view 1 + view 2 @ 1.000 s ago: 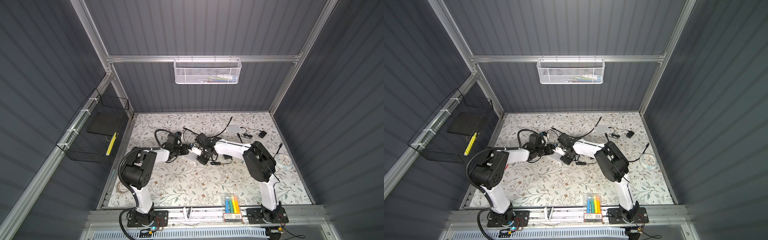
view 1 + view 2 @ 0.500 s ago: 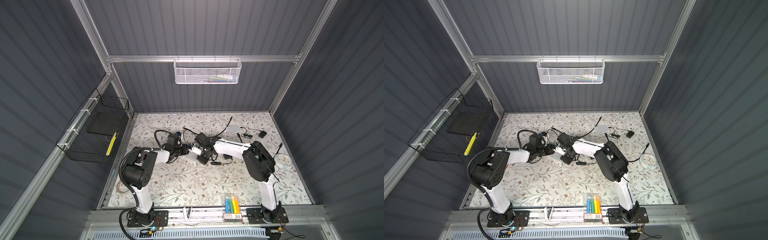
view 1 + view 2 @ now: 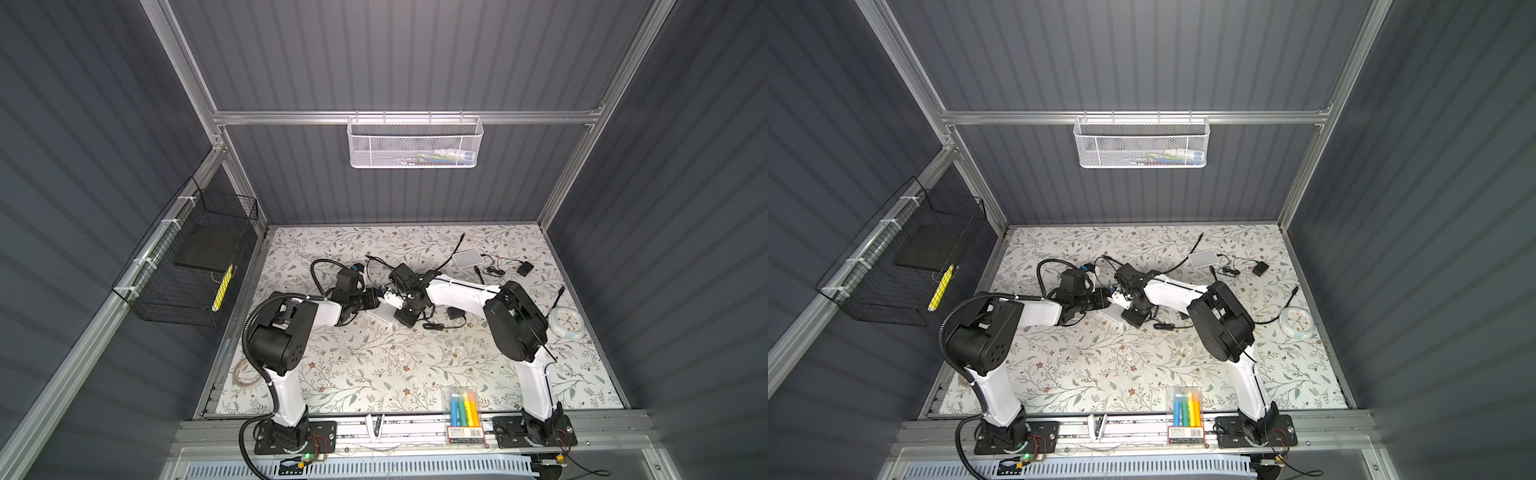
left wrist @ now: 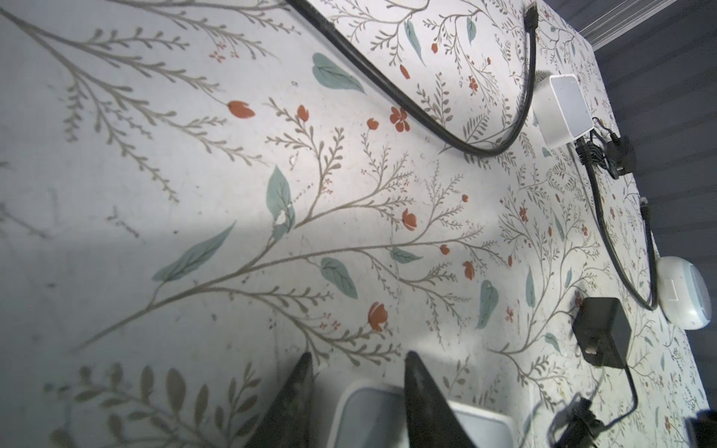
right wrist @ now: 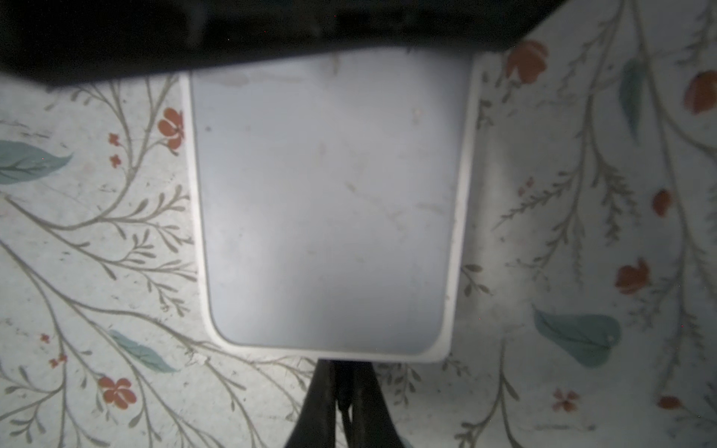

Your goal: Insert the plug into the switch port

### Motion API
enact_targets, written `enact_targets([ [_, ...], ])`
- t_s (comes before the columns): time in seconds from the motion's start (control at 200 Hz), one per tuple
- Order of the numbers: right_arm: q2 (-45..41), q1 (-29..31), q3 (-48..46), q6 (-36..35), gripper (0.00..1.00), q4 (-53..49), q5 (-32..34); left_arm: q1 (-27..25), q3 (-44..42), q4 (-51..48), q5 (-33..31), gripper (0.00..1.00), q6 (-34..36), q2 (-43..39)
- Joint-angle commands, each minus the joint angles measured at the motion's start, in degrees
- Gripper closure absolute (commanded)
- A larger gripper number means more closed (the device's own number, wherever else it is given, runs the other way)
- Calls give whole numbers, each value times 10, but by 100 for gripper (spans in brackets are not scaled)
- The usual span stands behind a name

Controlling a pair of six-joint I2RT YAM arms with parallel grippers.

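The switch (image 3: 385, 319) is a flat white box in mid-table; it fills the right wrist view (image 5: 329, 201). My right gripper (image 5: 343, 366) is shut on the thin dark plug (image 5: 343, 403), with its tips right at the switch's near edge. The port itself is hidden. My left gripper (image 4: 357, 358) is at the switch's other end. One finger lies over the top face of the switch (image 4: 372, 415) and the other finger (image 4: 300, 388) sits beside the rim, but the jaws are not closed on that end. In both top views the two grippers meet over the switch (image 3: 1112, 315).
A second white box (image 3: 467, 258) with cables lies at the back right, beside a small black adapter (image 3: 524, 269). Another adapter (image 4: 601, 329) lies right of the switch. A clock (image 3: 566, 332) sits at the right edge and a marker pack (image 3: 463, 405) at the front. A black cable (image 4: 426, 128) loops behind.
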Motion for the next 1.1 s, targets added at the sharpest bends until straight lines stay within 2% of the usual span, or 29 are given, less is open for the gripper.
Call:
enact_targets([
  [0.0, 35, 8, 39, -4, 100, 213, -21, -83, -27, -82, 174, 62, -39, 45],
  [0.28, 37, 4, 41, 5, 100, 225, -26, -84, -65, 8, 204, 62, -68, 59],
  [0.565, 23, -2, 11, 18, 100, 240, -27, -67, -105, 84, 240, 63, -65, 82],
  [1.091, 42, -3, 43, 29, 100, 255, -31, -65, -116, 179, 316, 69, -89, 120],
])
